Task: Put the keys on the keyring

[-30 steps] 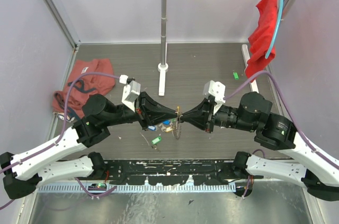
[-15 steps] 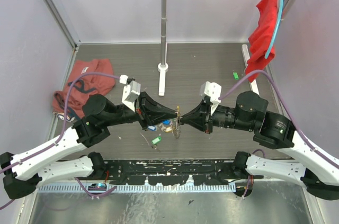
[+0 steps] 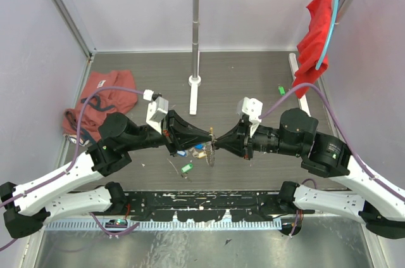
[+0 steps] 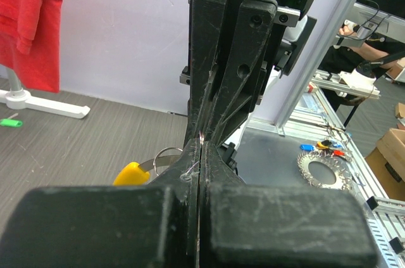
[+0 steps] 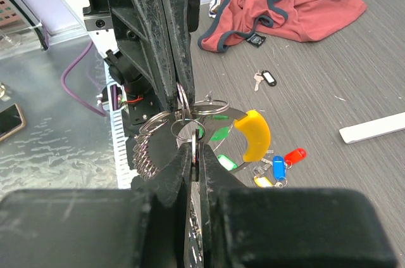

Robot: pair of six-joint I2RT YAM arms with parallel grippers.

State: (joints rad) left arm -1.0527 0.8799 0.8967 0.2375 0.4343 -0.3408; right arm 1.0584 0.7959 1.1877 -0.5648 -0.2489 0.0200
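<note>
My two grippers meet tip to tip above the table's middle. The left gripper (image 3: 205,134) (image 4: 201,146) is shut on the keyring (image 3: 211,156), a silvery loop with a coiled part (image 5: 147,154) and a curved yellow section (image 5: 253,134) (image 4: 131,173) that hangs below the tips. The right gripper (image 3: 219,138) (image 5: 195,147) is shut on a key held edge-on, its small split ring (image 5: 190,130) right against the keyring's band. Loose keys lie on the table below: red tag (image 5: 294,154), blue tag (image 5: 278,165), gold tag (image 5: 261,181), green tag (image 5: 223,162) (image 3: 186,168).
A black-tagged key (image 5: 266,79) lies near the pink-red garment (image 3: 98,94) at the left. A rack pole (image 3: 195,40) stands behind the grippers, with a red cloth (image 3: 314,33) hanging at the right. A green-tagged key (image 3: 281,90) lies at the far right.
The right gripper has stayed in place, its wrist turning slightly. The left arm and the keyring have stayed put.
</note>
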